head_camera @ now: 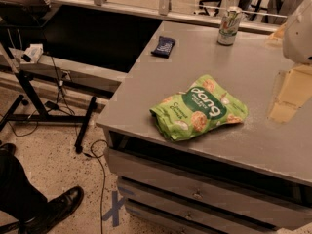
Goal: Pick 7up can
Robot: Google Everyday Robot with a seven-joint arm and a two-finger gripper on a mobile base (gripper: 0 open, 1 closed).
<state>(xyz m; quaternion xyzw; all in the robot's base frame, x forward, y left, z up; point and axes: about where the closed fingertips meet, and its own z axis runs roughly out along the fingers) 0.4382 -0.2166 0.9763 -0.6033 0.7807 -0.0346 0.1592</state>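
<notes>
The 7up can (pixel 229 26) stands upright at the far edge of the grey table (pixel 195 67). It has a pale body with green markings and a metal top. A white rounded part of my arm (pixel 300 30) shows at the right edge, to the right of the can and apart from it. My gripper is also in view.
A green snack bag (pixel 200 108) lies in the middle of the table. A small dark blue packet (pixel 163 47) lies near the table's far left edge. A black stand (pixel 34 96) with cables and a person's black shoe (pixel 56 206) are on the floor at left.
</notes>
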